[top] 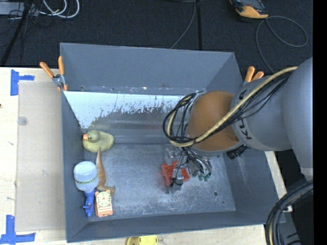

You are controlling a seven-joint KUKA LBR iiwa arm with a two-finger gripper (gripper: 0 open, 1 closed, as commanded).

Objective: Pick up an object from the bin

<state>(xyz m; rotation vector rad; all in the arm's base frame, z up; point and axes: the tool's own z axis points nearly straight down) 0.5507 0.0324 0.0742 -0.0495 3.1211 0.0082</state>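
The gripper (whether parted or closed, I cannot tell) is down on the floor of the bin, right of its middle, against a small red thing lying just toward the left wall, the yellow duck well apart.

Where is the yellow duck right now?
The duck lies at the left of the bin, close above the pale blue bottle in the camera view.

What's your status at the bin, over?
Gripper low in bin, right of centre. Red thing directly under it; grasp not confirmed. Duck, bottle, small box at left wall, well clear.
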